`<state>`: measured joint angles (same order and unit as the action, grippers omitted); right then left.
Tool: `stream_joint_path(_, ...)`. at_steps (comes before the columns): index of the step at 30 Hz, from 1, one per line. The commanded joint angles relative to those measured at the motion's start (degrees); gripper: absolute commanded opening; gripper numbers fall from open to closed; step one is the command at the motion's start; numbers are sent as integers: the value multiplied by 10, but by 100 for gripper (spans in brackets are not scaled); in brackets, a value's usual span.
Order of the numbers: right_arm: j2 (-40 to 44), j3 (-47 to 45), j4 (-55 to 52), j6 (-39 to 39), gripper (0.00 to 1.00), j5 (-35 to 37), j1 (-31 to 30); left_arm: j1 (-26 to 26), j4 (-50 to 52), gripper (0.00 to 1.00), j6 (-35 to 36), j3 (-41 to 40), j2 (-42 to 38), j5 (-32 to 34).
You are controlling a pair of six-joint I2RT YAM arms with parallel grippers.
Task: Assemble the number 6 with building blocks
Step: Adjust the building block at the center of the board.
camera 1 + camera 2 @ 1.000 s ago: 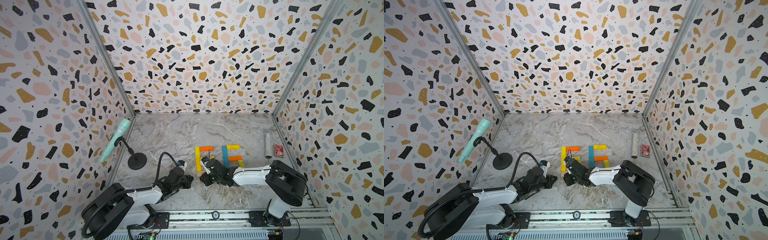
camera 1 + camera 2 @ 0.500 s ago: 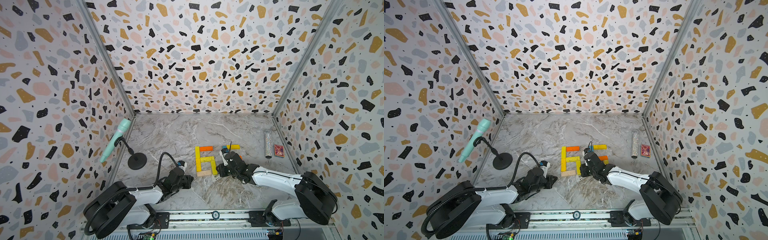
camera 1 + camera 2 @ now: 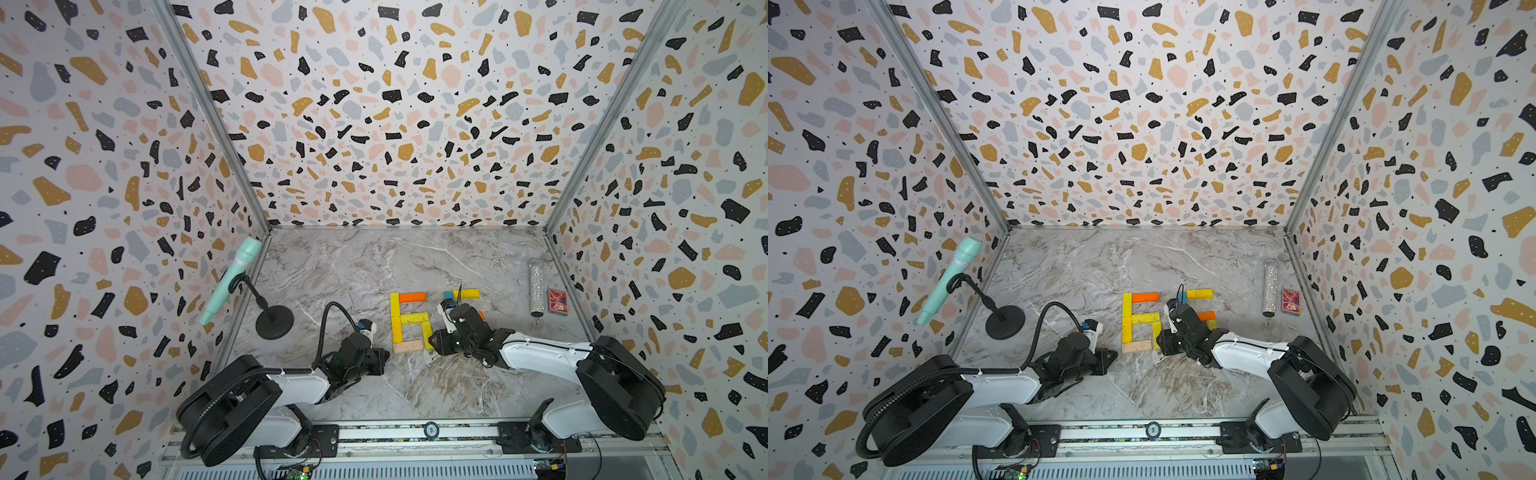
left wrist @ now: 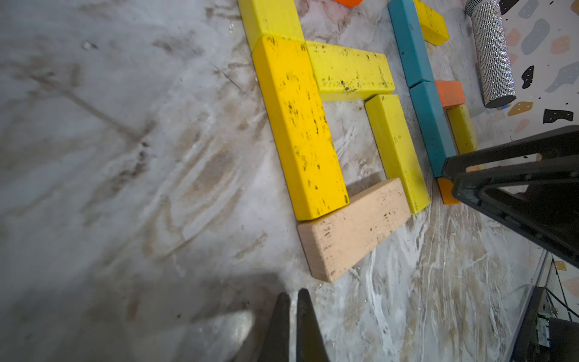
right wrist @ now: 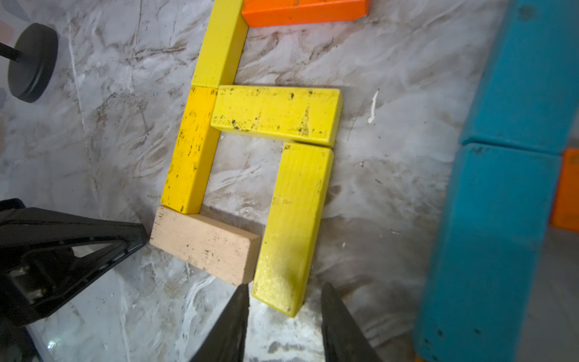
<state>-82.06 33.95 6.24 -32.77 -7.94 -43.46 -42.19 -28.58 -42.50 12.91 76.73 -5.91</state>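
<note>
Twelve building blocks [image 3: 409,319] on the table [image 3: 353,266], I count: six yellow, three orange, two teal and one beige block [image 4: 354,228]. Six form the 6, with the beige block as its foot. The other six cluster past the yellow upright [image 5: 294,219] touching the beige block's end. Right claw [image 5: 284,285] is parted and empty, just short of that upright's end. Left claw [image 4: 293,301] is pinched together and empty, just short of the beige block. One glittery tube [image 3: 537,289] and one red card box [image 3: 557,301] lie well away from it, contents unseen.
</note>
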Motion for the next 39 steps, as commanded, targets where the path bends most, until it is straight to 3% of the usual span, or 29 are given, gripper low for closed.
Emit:
stream_joint_path(1,-3,-1,23,-5,40,-19,1,-3,17,0,16,9,11,7)
stream_joint_path(39,-59,9,49,-17,40,-27,-14,-3,43,0,29,21,6,8)
